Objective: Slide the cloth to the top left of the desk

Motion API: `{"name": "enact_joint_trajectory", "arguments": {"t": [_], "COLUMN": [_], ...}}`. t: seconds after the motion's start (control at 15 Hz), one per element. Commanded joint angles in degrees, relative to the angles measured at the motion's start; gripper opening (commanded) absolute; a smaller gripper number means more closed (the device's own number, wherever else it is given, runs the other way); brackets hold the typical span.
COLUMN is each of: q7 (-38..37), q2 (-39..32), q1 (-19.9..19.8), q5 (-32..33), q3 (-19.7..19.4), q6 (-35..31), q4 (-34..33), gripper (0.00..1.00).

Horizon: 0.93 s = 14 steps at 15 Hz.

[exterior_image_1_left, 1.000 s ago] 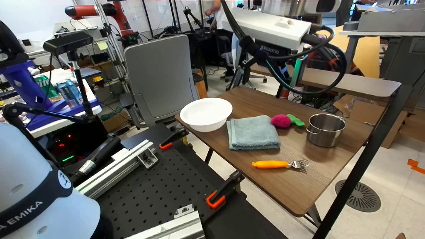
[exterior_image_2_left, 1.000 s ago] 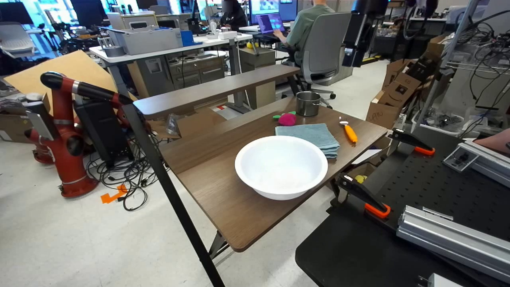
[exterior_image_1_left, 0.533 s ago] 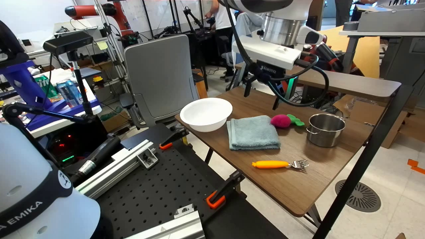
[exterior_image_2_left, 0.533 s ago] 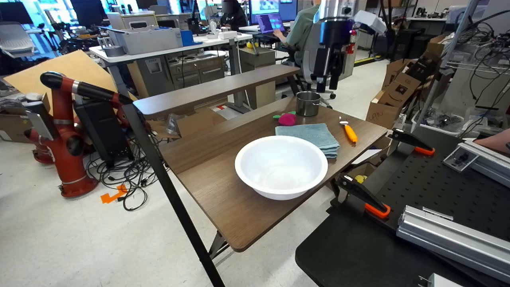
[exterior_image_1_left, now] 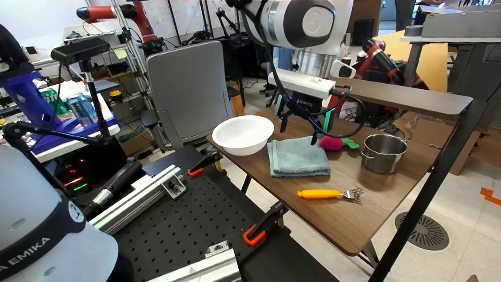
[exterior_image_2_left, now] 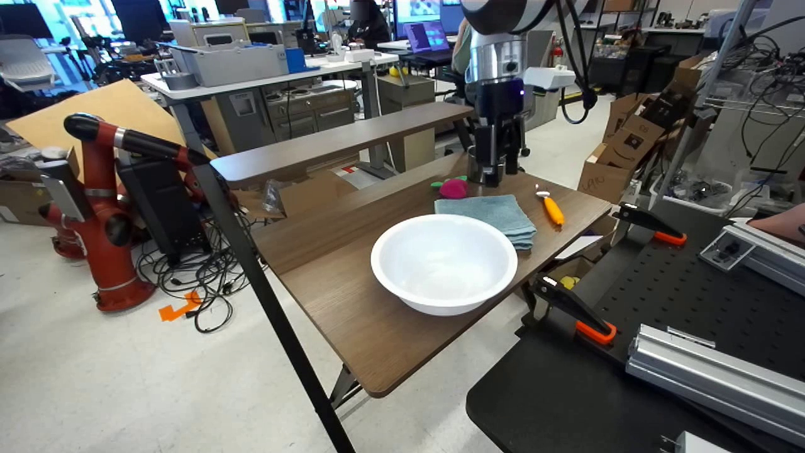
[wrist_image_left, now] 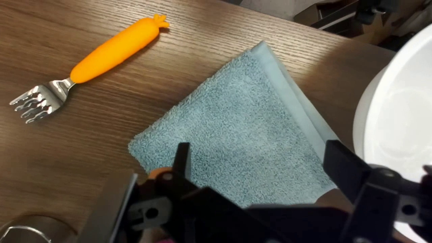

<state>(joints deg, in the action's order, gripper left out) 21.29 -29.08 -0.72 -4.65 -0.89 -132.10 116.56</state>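
Wrist view: part of a metal pot [wrist_image_left: 42, 225], then a carrot-handled fork [wrist_image_left: 89, 69], then the folded teal cloth [wrist_image_left: 236, 121] flat on the worktop [wrist_image_left: 101, 135], the pincer [wrist_image_left: 258, 152] hanging well above it, two fingers [wrist_image_left: 344, 165] spread wide, then a white bowl [wrist_image_left: 401, 125]

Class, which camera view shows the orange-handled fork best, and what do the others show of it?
The wrist view: the fork appears large and uncovered, its tines distinct. Both exterior views also show it whole, but smaller, with the tines harder to make out.
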Motion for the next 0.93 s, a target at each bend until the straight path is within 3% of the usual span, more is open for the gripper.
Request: {"name": "enact_joint_trajectory", "arguments": {"t": [0.0, 0.33, 0.87], "q7": [-4.8, -9.3, -10.5], "q2": [-3.0, -6.7, -10.6], "q1": [0.7, 2.3, 2.0], "q5": [4.9, 8.6, 9.8], "q3": [0.5, 0.3, 0.2], "q6": [-0.3, -1.0, -1.1], "q4": [-2.1, -3.7, -5.8], "gripper": [1.00, 1.00, 1.00]}}
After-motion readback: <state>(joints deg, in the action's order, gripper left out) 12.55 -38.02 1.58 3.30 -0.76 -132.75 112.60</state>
